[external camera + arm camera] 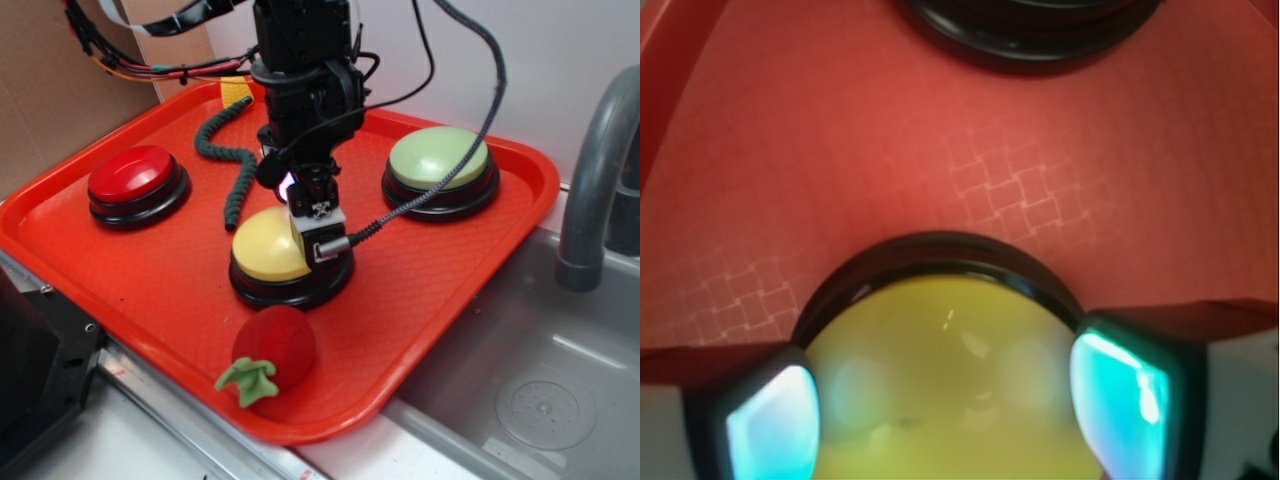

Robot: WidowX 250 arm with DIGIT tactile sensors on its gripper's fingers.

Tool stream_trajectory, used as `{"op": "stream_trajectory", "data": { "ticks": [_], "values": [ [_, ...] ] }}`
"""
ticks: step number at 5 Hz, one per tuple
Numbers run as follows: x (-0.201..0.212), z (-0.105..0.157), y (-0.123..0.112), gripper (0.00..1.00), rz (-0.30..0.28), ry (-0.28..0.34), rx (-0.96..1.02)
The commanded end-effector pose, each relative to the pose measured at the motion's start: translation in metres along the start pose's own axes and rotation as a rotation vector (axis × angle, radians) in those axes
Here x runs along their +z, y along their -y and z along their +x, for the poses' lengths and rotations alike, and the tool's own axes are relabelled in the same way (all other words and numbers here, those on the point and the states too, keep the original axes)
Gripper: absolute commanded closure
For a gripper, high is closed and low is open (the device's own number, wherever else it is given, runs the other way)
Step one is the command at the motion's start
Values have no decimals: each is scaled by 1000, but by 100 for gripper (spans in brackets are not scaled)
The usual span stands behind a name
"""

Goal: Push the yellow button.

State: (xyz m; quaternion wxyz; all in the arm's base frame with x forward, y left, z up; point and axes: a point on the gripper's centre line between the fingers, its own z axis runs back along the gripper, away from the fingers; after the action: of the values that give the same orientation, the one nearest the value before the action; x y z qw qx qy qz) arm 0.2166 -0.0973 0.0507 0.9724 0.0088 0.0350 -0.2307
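Yellow button [268, 243] sits near-centre on the red tray [150, 280], between the red button [132, 174] far left and the green button [438, 156] far right. A red plush fruit [277, 342] lies just in front of it on the near side; a dark green flexible thing [232, 160] curls behind.

Handling, as I judge it: rigid smooth plastic dome on a black base, so it's slippery and nothing to grab. No grasp needed, just press straight down on the crown. An off-centre push could slide off the curve or nudge the base across the tray, though the tray's texture should help it stay put.

Tool [318, 232] is down over the right side of the dome in the exterior view. Wrist view shows the dome filling the space between the two fingers [775, 425], which stand apart, one each side of it, holding nothing. Fingers look to be at or just touching the dome surface; I can't tell from either view whether the button is actually depressed yet.

My read: we're at the press step. Next move wants a short vertical push, no lateral drift, then lift clear.
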Motion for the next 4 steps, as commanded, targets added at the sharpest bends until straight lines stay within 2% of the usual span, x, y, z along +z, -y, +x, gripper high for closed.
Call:
{"op": "stream_trajectory", "data": {
  "ticks": [1,2,4],
  "values": [
    [13,-3,2,0,24,13,-3],
    [36,-4,-1,0,39,23,-7],
    [54,-3,-3,0,55,37,-2]
  ]
}}
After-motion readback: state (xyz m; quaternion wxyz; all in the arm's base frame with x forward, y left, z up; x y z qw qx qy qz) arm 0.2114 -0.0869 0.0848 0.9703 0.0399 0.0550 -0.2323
